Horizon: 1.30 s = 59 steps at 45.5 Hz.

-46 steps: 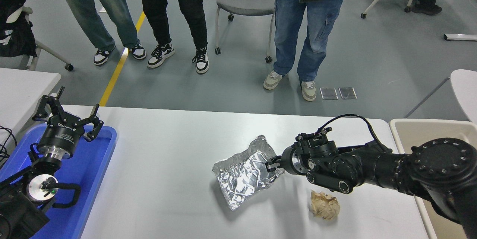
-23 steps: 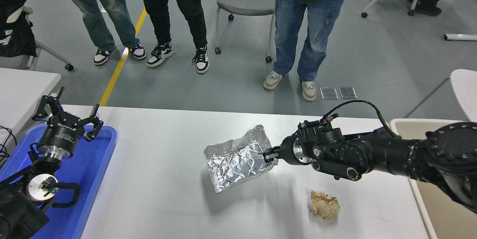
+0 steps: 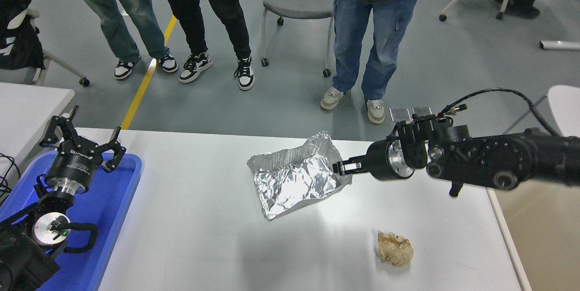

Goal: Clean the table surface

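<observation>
Most of the frame's lower half is the table surface (image 3: 190, 218), big and white, and we are cleaning it. At the lower left of the frame a blue tray (image 3: 108, 218) is sitting on it, and our left gripper (image 3: 84, 139) is parked over the tray with its fingers spread wide. At the right edge a beige bin (image 3: 539, 232) is waiting just beside the table. Our right gripper (image 3: 340, 167) is reaching in from the right and pinching the right edge of a shiny foil bag (image 3: 294, 177), holding it up over the middle of the table. The bag is hanging out to the left of the jaws, long side slanting down to the left. We think the bin is next, and it is lying to the right, on our right arm's side. Smallest is a crumpled paper ball (image 3: 395, 249), sitting on the table at the lower right.
</observation>
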Available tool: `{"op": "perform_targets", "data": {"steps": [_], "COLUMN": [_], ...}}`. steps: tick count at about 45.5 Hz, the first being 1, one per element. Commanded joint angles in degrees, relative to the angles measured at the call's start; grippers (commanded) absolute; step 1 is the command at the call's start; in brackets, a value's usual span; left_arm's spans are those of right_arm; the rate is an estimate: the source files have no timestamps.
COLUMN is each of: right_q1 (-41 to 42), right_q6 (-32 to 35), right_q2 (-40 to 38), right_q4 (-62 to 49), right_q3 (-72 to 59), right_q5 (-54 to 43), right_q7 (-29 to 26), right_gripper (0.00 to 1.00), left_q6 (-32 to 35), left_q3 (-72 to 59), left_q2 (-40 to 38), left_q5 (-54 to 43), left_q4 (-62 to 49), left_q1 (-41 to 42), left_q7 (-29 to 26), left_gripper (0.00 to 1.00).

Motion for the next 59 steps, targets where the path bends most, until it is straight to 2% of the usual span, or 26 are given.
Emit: {"op": "perform_targets", "data": {"steps": [1,11,22,28,46,59], "right_q1": [10.1,15.8,14.9,14.4,2.8,-5.6], "right_q6": [3.6,5.4,5.5,5.5,5.8,5.8], "right_q2": [-7.5,-9.8,-12.3,-16.6,-32.0,-40.3], "right_q4": [6.7,7.0,6.9,5.1,-8.5,-19.6], "right_q3": [0.1,-0.7,-3.8,-5.8,-4.3,-4.3], "right_q5": [5.3,6.4,6.0,3.6,2.4,3.2], "right_q7": [-0.2,-0.4,-0.3,-0.2,2.6,4.9], "right_gripper": [0.0,0.0,0.0,0.0,0.0,0.0], "left_q6": [0.0,0.0,0.0,0.0,0.0,0.0], "left_q3": [0.0,0.0,0.0,0.0,0.0,0.0], "left_q2": [0.0,0.0,0.0,0.0,0.0,0.0], "left_q5": [-0.1,-0.1,-0.1,0.0,0.0,0.0], "left_q4": [0.0,0.0,0.0,0.0,0.0,0.0], "left_q1": [0.0,0.0,0.0,0.0,0.0,0.0], "left_q7": [0.0,0.0,0.0,0.0,0.0,0.0], "left_gripper": [1.0,1.0,1.0,1.0,1.0,1.0]}}
